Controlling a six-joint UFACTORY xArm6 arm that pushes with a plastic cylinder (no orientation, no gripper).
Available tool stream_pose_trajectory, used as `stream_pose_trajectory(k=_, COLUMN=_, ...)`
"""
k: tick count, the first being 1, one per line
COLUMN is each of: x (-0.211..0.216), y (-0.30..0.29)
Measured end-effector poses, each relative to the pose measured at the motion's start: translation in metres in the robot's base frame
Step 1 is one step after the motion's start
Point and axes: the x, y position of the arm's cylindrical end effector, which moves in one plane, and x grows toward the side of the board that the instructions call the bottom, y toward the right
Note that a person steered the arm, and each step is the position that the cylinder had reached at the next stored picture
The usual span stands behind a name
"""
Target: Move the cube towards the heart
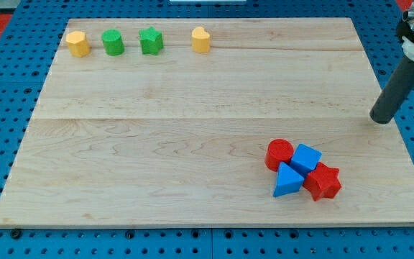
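Observation:
A blue cube [306, 157] lies in a tight cluster at the view's lower right, touching a red cylinder [279, 153], a blue triangular block [287, 180] and a red star [323, 181]. A yellow heart [201, 39] sits near the view's top, right of centre-left. My tip [382, 119] rests at the board's right edge, up and to the right of the cube, apart from all blocks.
Along the view's top left stand a yellow hexagonal block [77, 43], a green cylinder [112, 42] and a green star [150, 40]. The wooden board [192, 129] lies on a blue pegboard.

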Motion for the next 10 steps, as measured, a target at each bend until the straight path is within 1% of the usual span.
stream_pose_trajectory(k=1, x=0.015, y=-0.001)
stream_pose_trajectory(k=2, x=0.086, y=-0.025)
stream_pose_trajectory(k=3, x=0.151, y=-0.078)
stream_pose_trajectory(k=4, x=0.142, y=-0.115)
stream_pose_trajectory(k=5, x=0.11, y=-0.126)
stream_pose_trajectory(k=6, x=0.108, y=-0.125)
stream_pose_trajectory(k=7, x=0.085, y=-0.124)
stream_pose_trajectory(k=8, x=0.096, y=-0.14)
stream_pose_trajectory(k=10, x=0.078, y=-0.172)
